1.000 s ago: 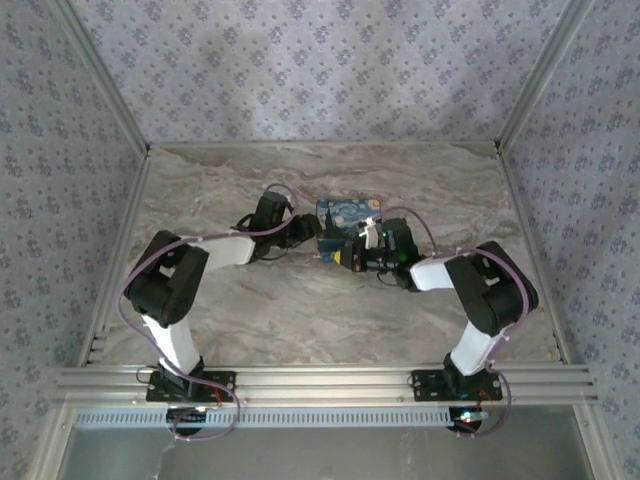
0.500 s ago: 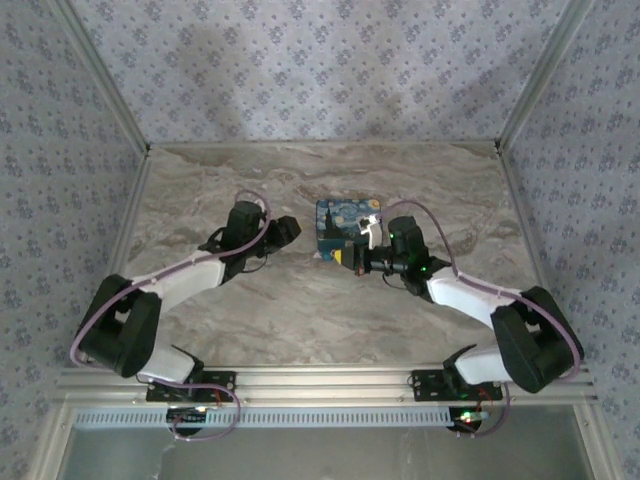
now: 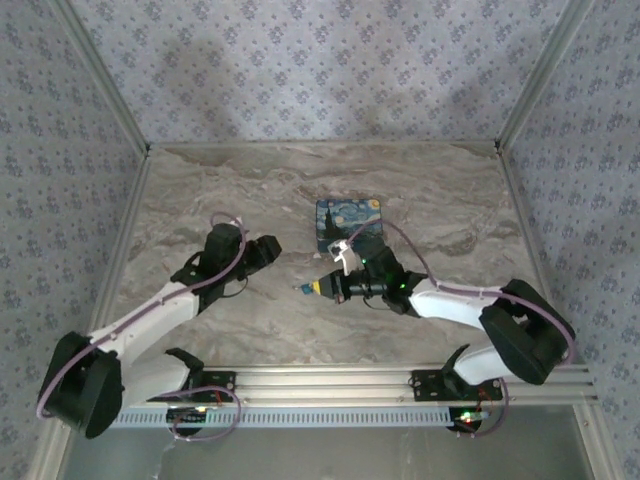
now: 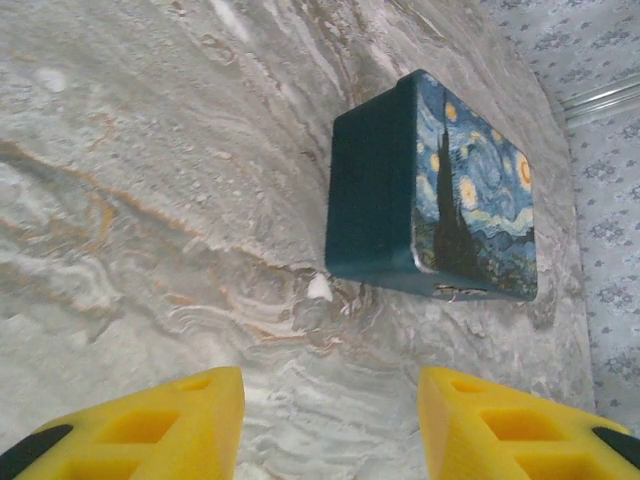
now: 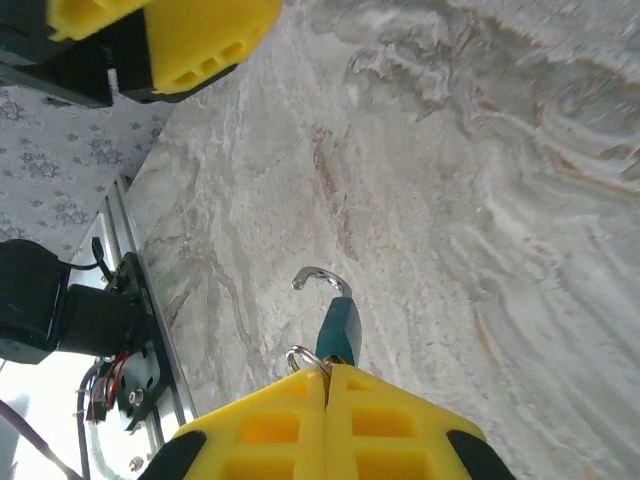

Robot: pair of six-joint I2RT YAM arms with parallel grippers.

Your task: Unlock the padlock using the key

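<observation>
A small teal padlock [image 5: 338, 325] hangs in front of my right gripper [image 5: 327, 385], just above the marble table. Its silver shackle [image 5: 320, 275] is swung open, with its free end clear of the body. The gripper is shut on the key, which is seated in the lock's base. The pads hide the key except for its silver ring [image 5: 300, 357]. In the top view the padlock [image 3: 303, 291] sticks out to the left of the right gripper [image 3: 325, 288]. My left gripper [image 3: 268, 248] stands open and holds nothing, its fingers [image 4: 150, 425] spread over bare table.
A dark blue box with a starry-night print [image 3: 348, 222] lies on the table [image 3: 440, 200] behind both grippers, and the left wrist view shows the box [image 4: 470, 190] ahead and to the right. The aluminium rail [image 3: 320, 380] runs along the near edge.
Both arms have drawn back from the box towards the near edge. The right gripper carried the padlock away from the box, down and to the left. The left gripper backed off to the left.
</observation>
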